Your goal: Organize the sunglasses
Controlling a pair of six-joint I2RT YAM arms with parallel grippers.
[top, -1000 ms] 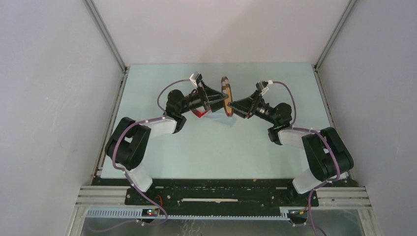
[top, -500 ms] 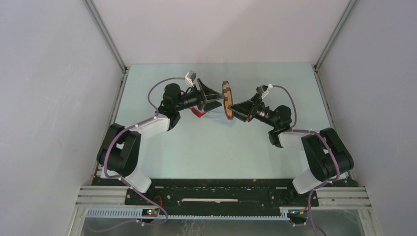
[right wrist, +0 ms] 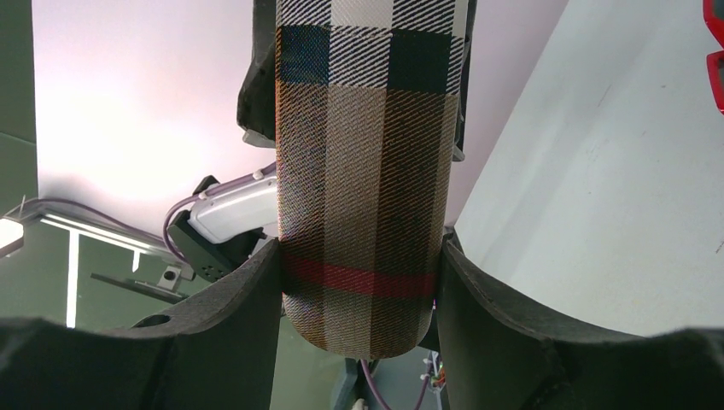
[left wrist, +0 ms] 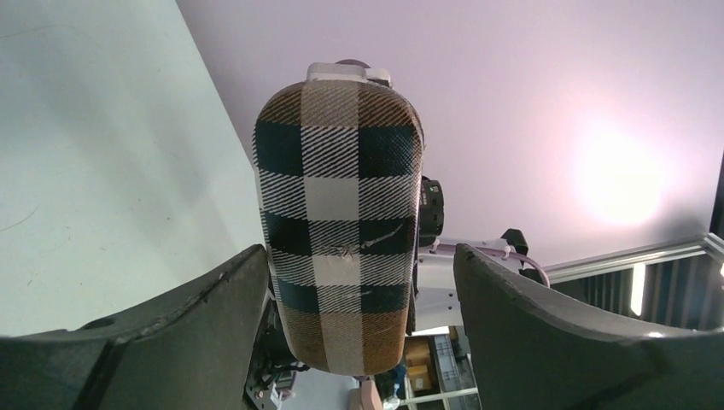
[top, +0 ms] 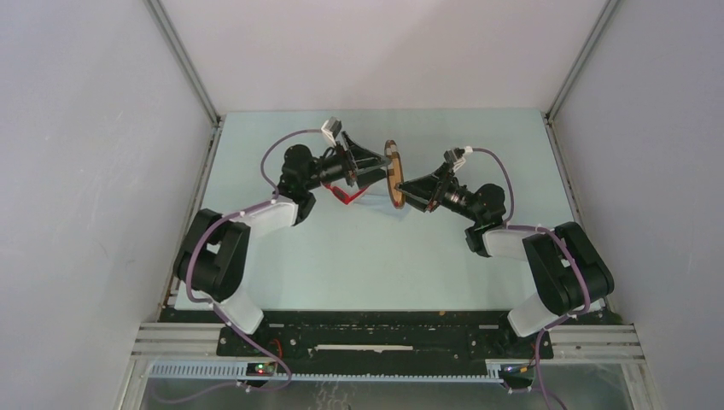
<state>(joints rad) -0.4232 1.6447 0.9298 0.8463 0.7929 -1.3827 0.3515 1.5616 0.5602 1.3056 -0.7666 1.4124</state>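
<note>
Largely hidden, the sunglasses [top: 346,196] lie near the clamped case [top: 394,172].

Red sunglasses [top: 350,197] lie on the pale green table [top: 367,256], toward its far middle.

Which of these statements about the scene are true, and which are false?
1. The right hand is shut on the plaid case. True.
2. The left hand clamps the case too. False: its fingers stand apart, with a gap on one side of the case.
3. The red sunglasses are inside the case. False: they lie on the table near the left hand.
4. The case stands on edge between the two hands. True.
</note>
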